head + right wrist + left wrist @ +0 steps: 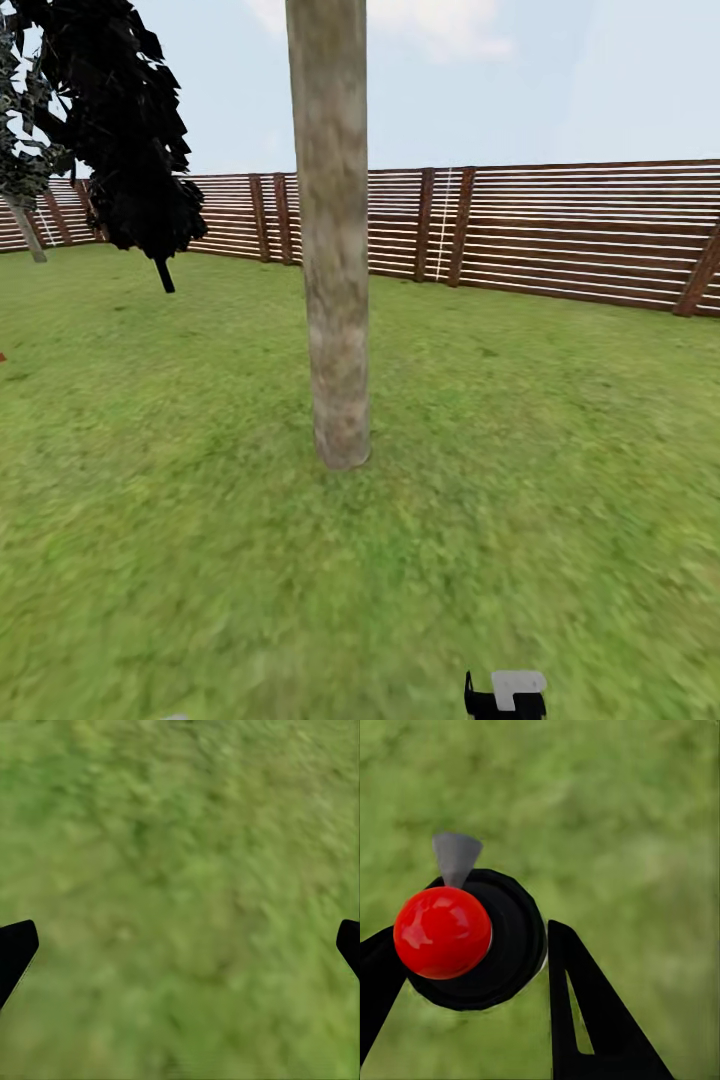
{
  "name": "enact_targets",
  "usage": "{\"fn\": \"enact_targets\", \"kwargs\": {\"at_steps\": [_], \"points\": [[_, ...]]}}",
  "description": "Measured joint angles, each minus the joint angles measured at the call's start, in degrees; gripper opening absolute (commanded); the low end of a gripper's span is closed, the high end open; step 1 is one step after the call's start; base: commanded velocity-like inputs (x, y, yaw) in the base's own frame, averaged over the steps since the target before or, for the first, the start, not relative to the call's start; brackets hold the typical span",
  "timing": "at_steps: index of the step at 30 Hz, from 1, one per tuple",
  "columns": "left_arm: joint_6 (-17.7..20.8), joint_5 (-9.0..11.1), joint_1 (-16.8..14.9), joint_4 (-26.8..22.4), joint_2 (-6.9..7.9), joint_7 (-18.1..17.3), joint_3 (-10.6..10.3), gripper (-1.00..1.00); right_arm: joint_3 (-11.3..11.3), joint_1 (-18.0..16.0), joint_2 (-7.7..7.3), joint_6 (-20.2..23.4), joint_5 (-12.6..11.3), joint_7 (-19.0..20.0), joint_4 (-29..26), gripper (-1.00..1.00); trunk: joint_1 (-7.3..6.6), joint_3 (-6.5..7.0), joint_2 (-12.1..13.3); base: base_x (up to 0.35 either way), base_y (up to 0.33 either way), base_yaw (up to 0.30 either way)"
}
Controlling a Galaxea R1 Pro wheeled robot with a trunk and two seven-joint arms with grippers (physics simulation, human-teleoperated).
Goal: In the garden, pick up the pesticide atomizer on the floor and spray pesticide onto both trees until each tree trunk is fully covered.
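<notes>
One thick grey-beige tree trunk (335, 250) rises from the lawn straight ahead in the head view, its leaves above the frame. In the left wrist view my left gripper (472, 937) is shut on the pesticide atomizer (502, 945), a dark round bottle with a red round top (442, 932) and a small grey cone nozzle (456, 855); one black finger (585, 1020) presses its side. Beneath it lies blurry grass. My right gripper (182, 945) hangs open over bare grass with nothing between its fingers. No pesticide spray is in view.
The garden floor (520, 480) is green grass all around the trunk. A brown slatted fence (580, 230) closes the back. A black cypress (130, 130) and a thin pale trunk (25, 235) stand at the far left. A black and white part of my right arm (505, 695) shows at the bottom edge.
</notes>
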Motion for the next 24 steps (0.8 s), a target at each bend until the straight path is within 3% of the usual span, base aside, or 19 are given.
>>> {"fn": "enact_targets", "kwargs": {"at_steps": [7,15,24], "points": [[0.0,0.0,0.0,0.0,0.0,0.0,0.0,-1.0,0.0,0.0,0.0,0.0,0.0,-0.1,0.0,1.0,0.0,0.0,0.0,0.338,0.0,-0.009],[0.0,0.0,0.0,-0.1,0.0,0.0,0.0,-1.0,0.0,0.0,0.02,0.0,-0.2,0.0,0.0,1.0,0.01,0.0,0.0,0.32,-0.054,-0.167],[0.6,-0.7,-0.7,-0.7,-0.06,-0.4,-0.6,-1.0,0.4,0.0,-0.16,0.1,0.2,0.2,-0.5,1.0,0.03,0.0,0.0,0.144,-0.101,-0.004]]}}
